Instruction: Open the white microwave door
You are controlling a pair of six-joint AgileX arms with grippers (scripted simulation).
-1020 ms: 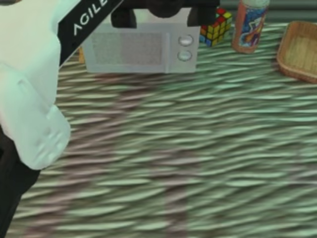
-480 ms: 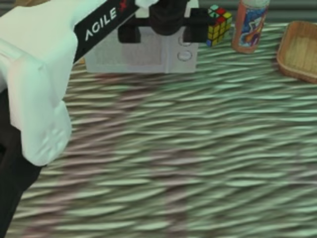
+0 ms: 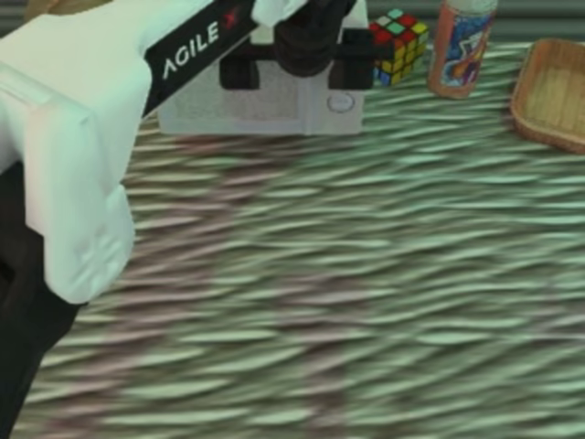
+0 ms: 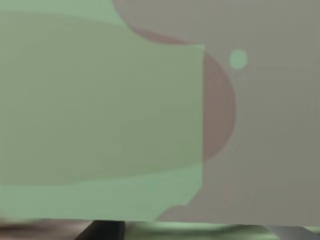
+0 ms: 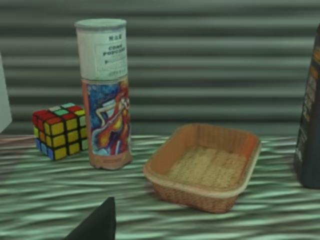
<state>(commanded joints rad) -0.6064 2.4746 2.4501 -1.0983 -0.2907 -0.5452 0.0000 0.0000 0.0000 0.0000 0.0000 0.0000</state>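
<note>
Left arm (image 3: 82, 137): big boxy white shell w/ rounded edges, faint dimples on its lower face, black section below at the frame's left edge. Black strip along the forearm w/ white "AGILE" lettering + a red X mark. Left gripper (image 3: 297, 71): black, round hub in the middle, two blocky black fingers (image 3: 239, 73) either side. Right arm: only a dark pointed fingertip (image 5: 97, 224) shows in its wrist view.

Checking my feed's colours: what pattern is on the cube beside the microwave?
Multicoloured grid of red, yellow, green and blue squares on the small puzzle cube; clearest in the right wrist view.
</note>
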